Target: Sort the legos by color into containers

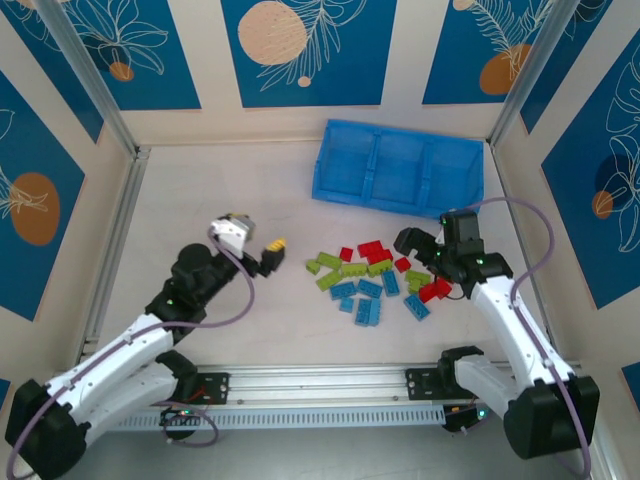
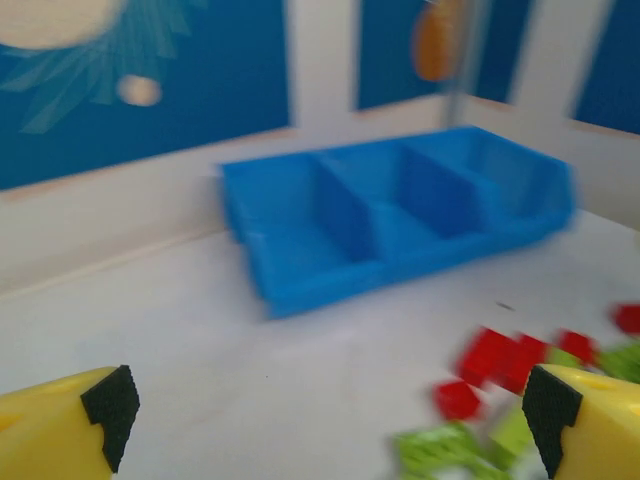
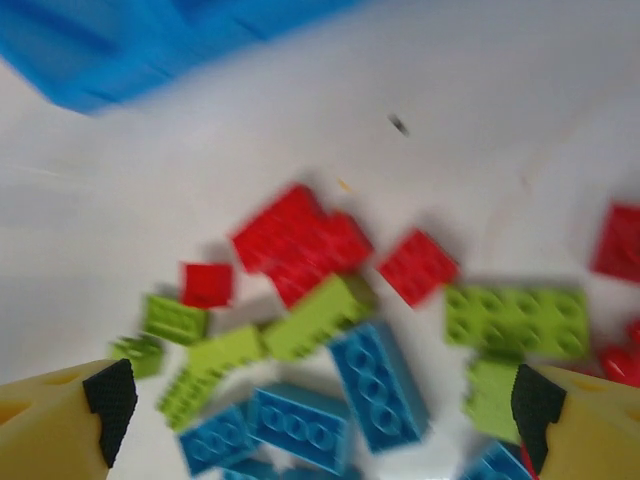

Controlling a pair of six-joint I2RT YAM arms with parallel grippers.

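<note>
Right wrist shows legos (image 3: 300, 240) below the right end effector (image 3: 325, 402), spread wide, empty.

Tabletop (image 1: 200, 190): matte off-white, evenly lit, soft shadows only. Walls enclose it on three sides: far wall (image 1: 400, 120), left wall (image 1: 60, 200), right wall (image 1: 575, 200). All are cream with deep blue panels (image 1: 300, 60) that carry white line-drawn leaves and peach or orange discs (image 1: 272, 32). Aluminium posts stand at the far-left (image 1: 90, 75) and far-right (image 1: 530, 65) corners. A metal rail (image 1: 110, 250) runs along the table's left edge. A slotted aluminium rail (image 1: 320, 380) runs along the near edge.
</note>
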